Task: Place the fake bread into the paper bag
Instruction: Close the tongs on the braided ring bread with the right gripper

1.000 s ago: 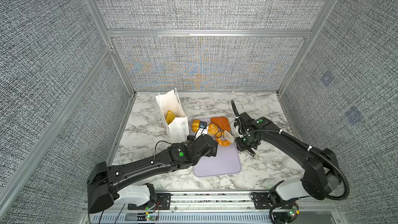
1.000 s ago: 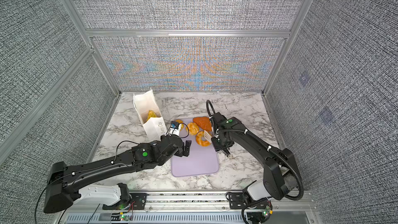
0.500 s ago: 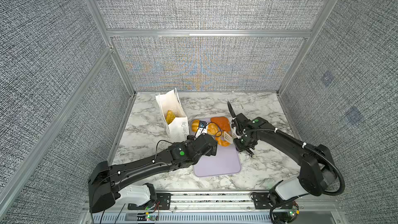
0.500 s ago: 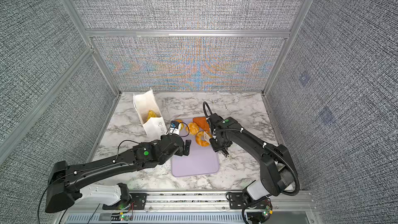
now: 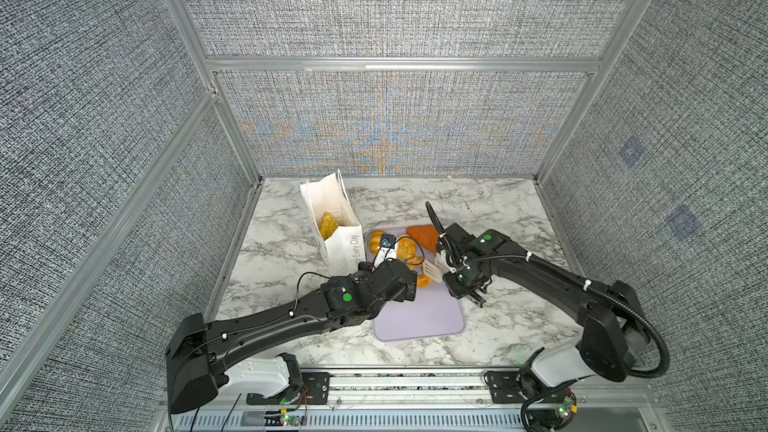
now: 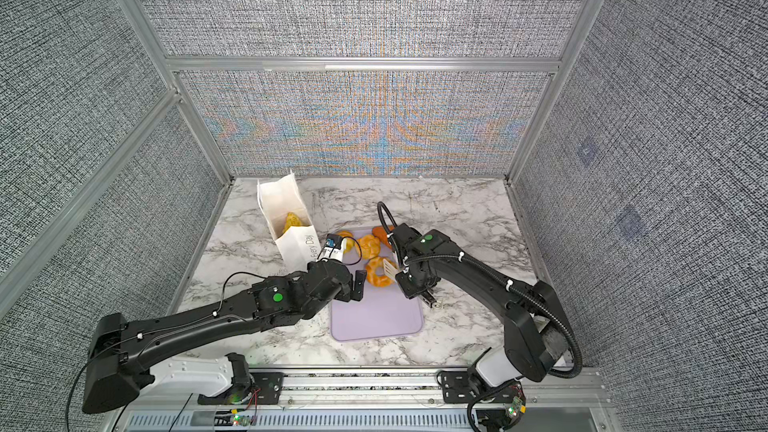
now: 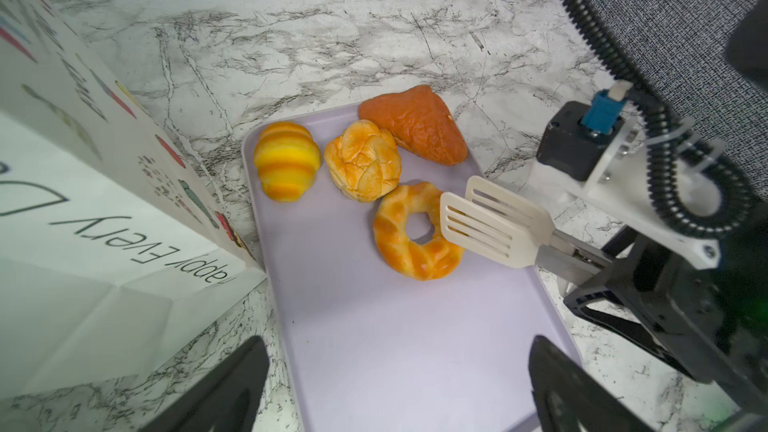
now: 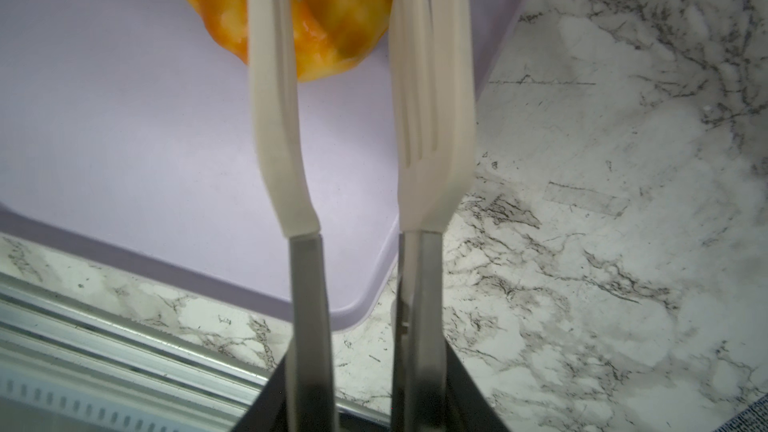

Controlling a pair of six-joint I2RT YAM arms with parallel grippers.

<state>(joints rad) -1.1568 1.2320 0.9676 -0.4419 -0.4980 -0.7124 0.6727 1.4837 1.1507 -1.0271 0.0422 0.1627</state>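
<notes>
Several fake bread pieces lie at the far end of a lilac tray (image 7: 374,305): a striped croissant (image 7: 286,162), a round bun (image 7: 362,160), a reddish wedge (image 7: 415,124) and a ring doughnut (image 7: 415,230) (image 6: 376,271). One more pastry (image 5: 328,224) lies inside the white paper bag (image 5: 340,238) (image 7: 104,222), which stands left of the tray. My right gripper (image 8: 361,388) (image 6: 415,280) is shut on white slotted tongs (image 7: 490,218) (image 8: 274,118). The blades straddle the doughnut's (image 8: 316,6) rim, with a gap still between them. My left gripper (image 7: 397,347) hangs open over the tray's bare near part.
The tray (image 6: 374,317) lies on a marble tabletop walled by grey panels on three sides. An aluminium rail (image 8: 104,317) runs along the front edge. The right arm's cable (image 7: 602,35) loops above the tray's far right corner.
The right arm has carried the tongs a little further left onto the doughnut, and the blades have drawn closer together. The left arm has stayed put.
</notes>
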